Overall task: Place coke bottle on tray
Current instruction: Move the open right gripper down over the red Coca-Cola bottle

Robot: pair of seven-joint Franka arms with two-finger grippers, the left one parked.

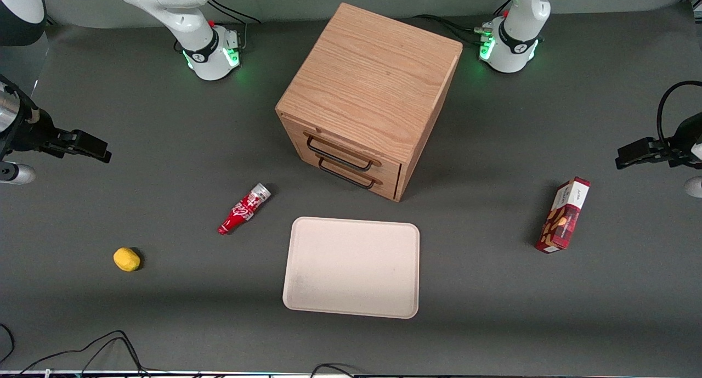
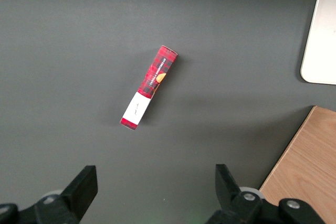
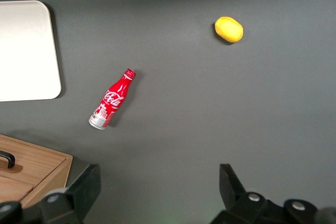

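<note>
The coke bottle (image 1: pixel 244 208) lies on its side on the dark table, beside the tray's corner that faces the working arm's end; its silver base points toward the drawer cabinet. It also shows in the right wrist view (image 3: pixel 113 99). The pale pinkish-cream tray (image 1: pixel 352 266) lies flat and holds nothing, nearer the front camera than the cabinet; its corner shows in the right wrist view (image 3: pixel 26 51). My right gripper (image 1: pixel 90 146) hangs high at the working arm's end, away from the bottle. In the right wrist view the gripper (image 3: pixel 160 187) is open with nothing between its fingers.
A wooden drawer cabinet (image 1: pixel 367 95) with two black handles stands mid-table. A yellow lemon-like object (image 1: pixel 126 259) lies toward the working arm's end. A red rectangular snack box (image 1: pixel 564 215) lies toward the parked arm's end.
</note>
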